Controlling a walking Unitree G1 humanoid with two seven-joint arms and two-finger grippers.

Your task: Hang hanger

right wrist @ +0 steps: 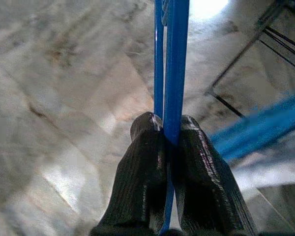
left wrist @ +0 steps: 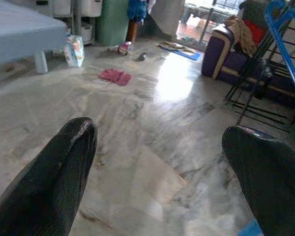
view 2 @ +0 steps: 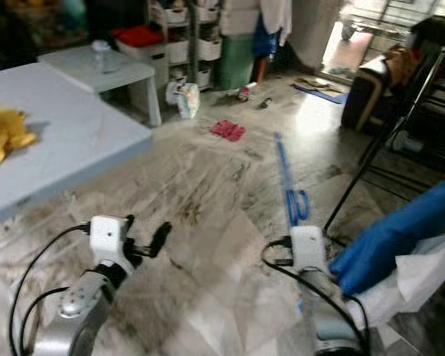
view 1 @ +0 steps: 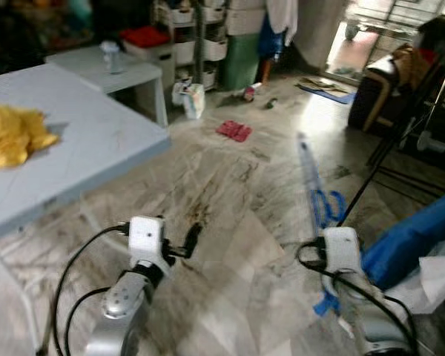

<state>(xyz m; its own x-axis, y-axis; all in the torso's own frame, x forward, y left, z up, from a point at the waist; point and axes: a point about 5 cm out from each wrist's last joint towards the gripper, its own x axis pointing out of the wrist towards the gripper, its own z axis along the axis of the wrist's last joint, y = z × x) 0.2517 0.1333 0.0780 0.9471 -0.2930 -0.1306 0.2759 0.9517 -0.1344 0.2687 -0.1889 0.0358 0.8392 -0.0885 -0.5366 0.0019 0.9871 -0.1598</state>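
My right gripper (right wrist: 169,147) is pinched tight on the blue hanger (right wrist: 171,64), which sticks out ahead over the floor. Left gripper (left wrist: 162,162) is spread, empty. I'd keep that squeeze firm and steer toward the black rack (view 1: 400,126), far right.

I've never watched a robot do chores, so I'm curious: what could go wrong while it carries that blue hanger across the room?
1. The right tool pinches the long blue plastic hanger only at its thin bar, so it might swing or slip.
2. The hanger reaches far forward and could catch the black metal rack legs.
3. The pink cloth on the glossy marble floor may be a tripping hazard.
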